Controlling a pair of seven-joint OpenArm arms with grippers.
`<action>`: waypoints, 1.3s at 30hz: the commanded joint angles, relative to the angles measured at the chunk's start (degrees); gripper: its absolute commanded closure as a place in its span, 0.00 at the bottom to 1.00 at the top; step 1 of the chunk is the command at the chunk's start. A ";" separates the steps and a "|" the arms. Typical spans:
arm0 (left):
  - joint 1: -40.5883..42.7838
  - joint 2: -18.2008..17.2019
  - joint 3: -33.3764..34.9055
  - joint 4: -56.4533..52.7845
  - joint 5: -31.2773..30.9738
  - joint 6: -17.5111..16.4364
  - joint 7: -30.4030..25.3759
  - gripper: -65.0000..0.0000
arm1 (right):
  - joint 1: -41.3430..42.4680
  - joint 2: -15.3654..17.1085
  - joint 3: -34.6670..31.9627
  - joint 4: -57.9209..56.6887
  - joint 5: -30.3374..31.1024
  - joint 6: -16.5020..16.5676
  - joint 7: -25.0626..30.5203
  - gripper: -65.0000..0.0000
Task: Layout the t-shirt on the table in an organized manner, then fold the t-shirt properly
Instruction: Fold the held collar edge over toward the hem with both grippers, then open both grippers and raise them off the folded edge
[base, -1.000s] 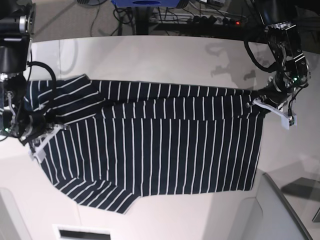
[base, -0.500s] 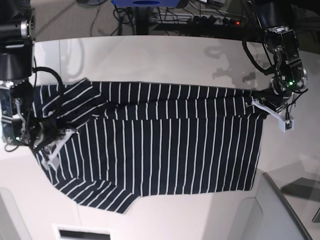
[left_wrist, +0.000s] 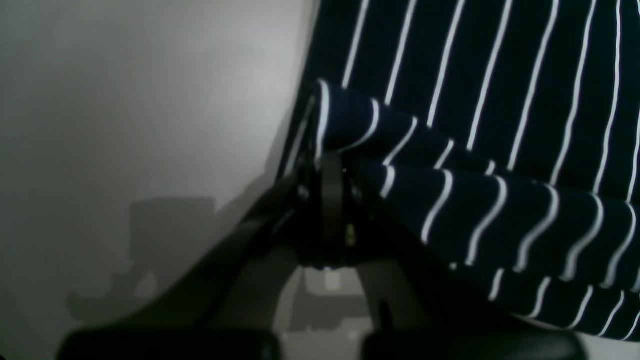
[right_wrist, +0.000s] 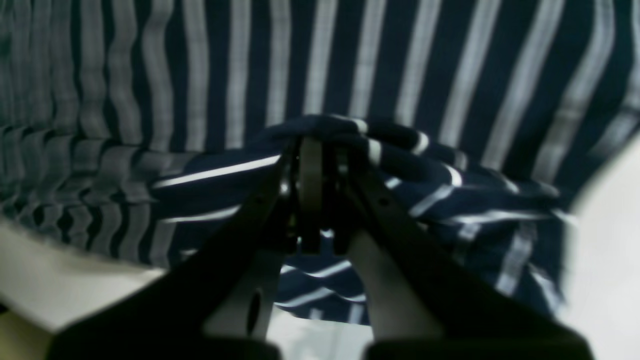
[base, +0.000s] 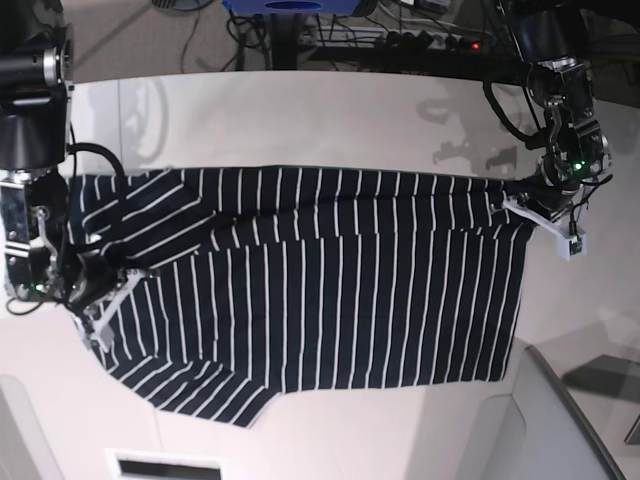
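Both end effectors stayed clenched on the t-shirt (base: 330, 290), which lay spread across the middle of the table (base: 300, 120). Over the last second the right end effector (base: 100, 300) had carried its sleeve fold toward the near edge, while the left end effector (base: 525, 205) barely shifted; the first fold looked underway.

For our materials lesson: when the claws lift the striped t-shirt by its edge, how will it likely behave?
The t-shirt is probably floppy: it bunches and ripples where the left claw pinches it. It likely sags between grips and drags across the table rather than sliding stiffly.
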 joint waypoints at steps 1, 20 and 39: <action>-0.78 -0.73 -0.11 1.08 0.12 -0.17 -1.75 1.00 | 1.49 -0.43 0.47 0.75 -0.72 -0.35 1.29 1.00; -1.40 -1.87 -4.07 3.28 -0.49 -0.26 -9.57 0.00 | -5.81 -2.37 11.98 14.20 -3.00 -7.21 10.44 0.48; 19.79 5.60 -10.22 11.10 -16.49 -7.21 -9.75 0.00 | -31.57 -14.94 42.40 27.48 15.02 1.93 10.17 0.48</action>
